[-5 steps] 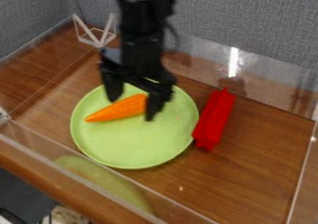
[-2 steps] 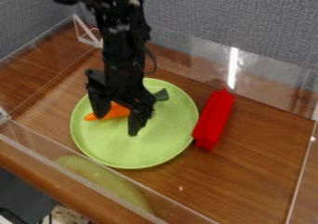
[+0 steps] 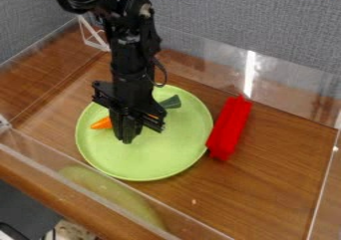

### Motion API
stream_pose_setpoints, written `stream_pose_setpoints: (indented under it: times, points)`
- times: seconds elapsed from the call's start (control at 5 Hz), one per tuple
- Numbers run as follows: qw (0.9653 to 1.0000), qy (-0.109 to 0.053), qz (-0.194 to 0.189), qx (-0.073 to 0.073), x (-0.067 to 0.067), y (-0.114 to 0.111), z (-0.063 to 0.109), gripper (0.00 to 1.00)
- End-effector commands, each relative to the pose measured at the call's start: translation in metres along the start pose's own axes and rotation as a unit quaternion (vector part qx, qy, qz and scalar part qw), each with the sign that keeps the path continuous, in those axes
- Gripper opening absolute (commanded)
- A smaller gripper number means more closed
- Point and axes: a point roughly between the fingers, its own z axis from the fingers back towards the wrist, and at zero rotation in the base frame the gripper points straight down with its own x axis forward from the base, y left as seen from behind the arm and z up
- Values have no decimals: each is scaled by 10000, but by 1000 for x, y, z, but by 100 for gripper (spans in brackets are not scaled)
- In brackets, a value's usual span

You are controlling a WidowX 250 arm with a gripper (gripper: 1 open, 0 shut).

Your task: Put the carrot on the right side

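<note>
The orange carrot (image 3: 102, 124) lies on the lime green plate (image 3: 177, 152), its pointed end sticking out to the left of the fingers and its dark green stem tip (image 3: 173, 103) showing to the right. My gripper (image 3: 128, 132) points straight down onto the carrot's middle, with the fingers drawn together. The black fingers hide the carrot's middle. The carrot still rests low on the plate.
A red rectangular block (image 3: 229, 126) lies on the wooden table just right of the plate. Clear acrylic walls (image 3: 286, 80) enclose the table on all sides. A white wire stand (image 3: 94, 30) sits at the back left.
The gripper came down and a little left onto the carrot, and its fingers, spread wide before, have closed.
</note>
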Motion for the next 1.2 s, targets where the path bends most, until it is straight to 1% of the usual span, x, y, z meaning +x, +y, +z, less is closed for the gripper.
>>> stream_pose_setpoints:
  times: [0.0,0.2,0.4,0.6,0.8,1.0]
  points:
    - [9992,-358,19,161,8,0,32,0]
    - [9979,-580,-95,255,11,-12,58,0]
    - [9950,-874,-367,325,18,-40,91,0]
    - [9908,-1079,-772,255,29,-82,112,0]
    - [9914,-987,-852,115,27,-79,97,100]
    - [9936,-764,-811,201,19,-52,77,100]
